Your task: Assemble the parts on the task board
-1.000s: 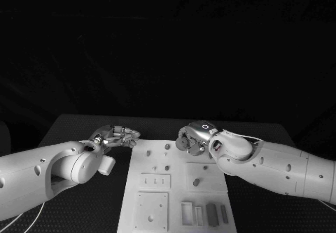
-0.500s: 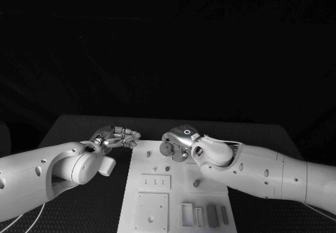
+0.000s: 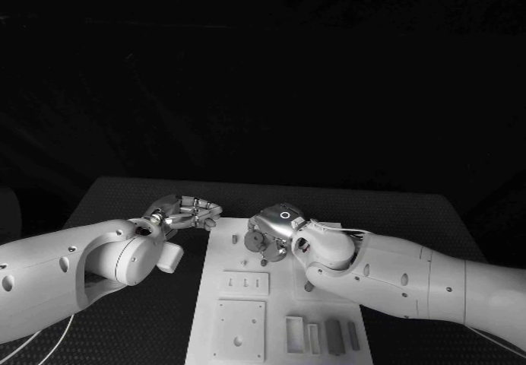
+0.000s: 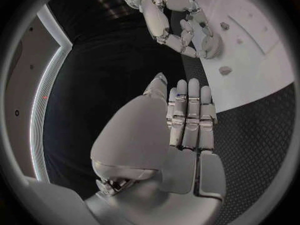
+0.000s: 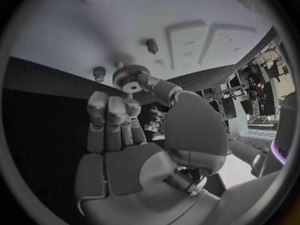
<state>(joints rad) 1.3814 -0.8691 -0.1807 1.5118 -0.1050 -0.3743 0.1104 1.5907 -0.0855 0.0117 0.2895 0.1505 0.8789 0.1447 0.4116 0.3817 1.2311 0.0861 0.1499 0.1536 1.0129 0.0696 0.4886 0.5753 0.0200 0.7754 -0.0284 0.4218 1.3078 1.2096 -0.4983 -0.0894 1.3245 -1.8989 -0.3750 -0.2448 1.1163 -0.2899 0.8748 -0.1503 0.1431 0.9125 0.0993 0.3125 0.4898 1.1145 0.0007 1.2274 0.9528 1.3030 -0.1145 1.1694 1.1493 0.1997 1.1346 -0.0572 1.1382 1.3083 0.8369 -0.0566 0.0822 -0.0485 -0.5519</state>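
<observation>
Fingers [image 5: 145, 81] of the right hand [image 3: 274, 228] pinch a small gear [image 5: 130, 77] just above the pegs [image 5: 152, 46] at the white board's [image 3: 329, 300] far end; the left hand [image 3: 186, 212] waits empty, fingers loosely curled, off the edge.

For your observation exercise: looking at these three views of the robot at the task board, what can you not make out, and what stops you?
1. Head view: the task board under the right hand and its forearm is covered.
2. Head view: the gear that the right hand pinches is too small to show teeth; the right wrist view shows them.
3. Left wrist view: the left hand shows its palm, so its back is hidden.
</observation>
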